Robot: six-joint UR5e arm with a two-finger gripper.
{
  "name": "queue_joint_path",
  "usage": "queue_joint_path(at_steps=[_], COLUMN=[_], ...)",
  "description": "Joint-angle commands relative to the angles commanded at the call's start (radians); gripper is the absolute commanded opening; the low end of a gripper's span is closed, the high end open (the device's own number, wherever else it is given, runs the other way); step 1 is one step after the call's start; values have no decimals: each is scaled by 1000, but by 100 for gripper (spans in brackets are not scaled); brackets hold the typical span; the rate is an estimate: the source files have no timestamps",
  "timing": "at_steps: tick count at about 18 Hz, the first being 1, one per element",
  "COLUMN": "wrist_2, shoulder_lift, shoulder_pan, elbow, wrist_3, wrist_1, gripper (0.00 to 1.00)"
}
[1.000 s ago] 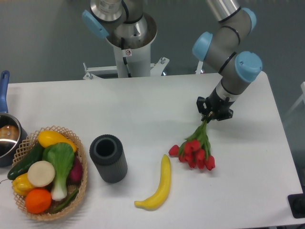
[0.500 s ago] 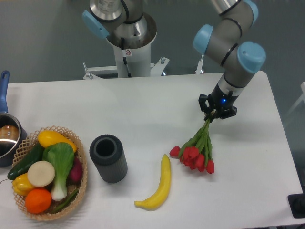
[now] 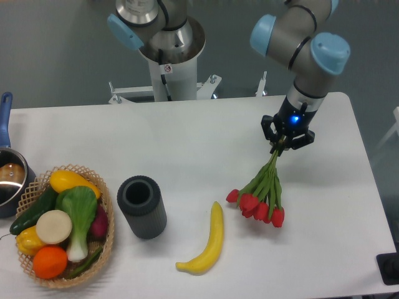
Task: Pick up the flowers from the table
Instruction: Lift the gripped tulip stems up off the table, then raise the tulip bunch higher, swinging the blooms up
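The gripper (image 3: 286, 141) clamps the stem ends of the flowers (image 3: 262, 197), whose red heads hang right of the banana (image 3: 206, 244) above the table (image 3: 187, 149)

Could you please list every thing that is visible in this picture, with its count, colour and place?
bunch of red tulips with green stems: one, red and green, right of centre, stem ends held in the tool, heads hanging down
yellow banana: one, yellow, front centre on the white table
dark grey ribbed cylinder: one, dark grey, upright, left of the banana
woven wicker basket: one, tan, front left, filled with vegetables and fruit
metal pot with blue handle: one, silver and blue, left edge
tool: one, black, shut on the tulip stems
robot arm: one, grey with blue caps, upper right
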Motion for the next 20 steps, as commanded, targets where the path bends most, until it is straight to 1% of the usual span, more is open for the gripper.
queue_joint_path(at_steps=[3, 6, 10, 13, 14, 16, 18, 20], wrist_2=[-37, -159, -374, -561, -656, -777, -933, -1099], shoulder_lift=[23, 57, 90, 120, 147, 185, 198, 190], shoulder_pan=[3, 28, 64, 90, 104, 109, 101, 100], elbow=[2, 2, 14, 15, 15, 17, 26, 48], wrist_3=[0, 0, 2, 2, 0, -3, -34, -57], wrist_1=[1, 6, 14, 18, 20, 18, 20, 28], gripper=[21, 21, 21, 21, 21, 21, 21, 21])
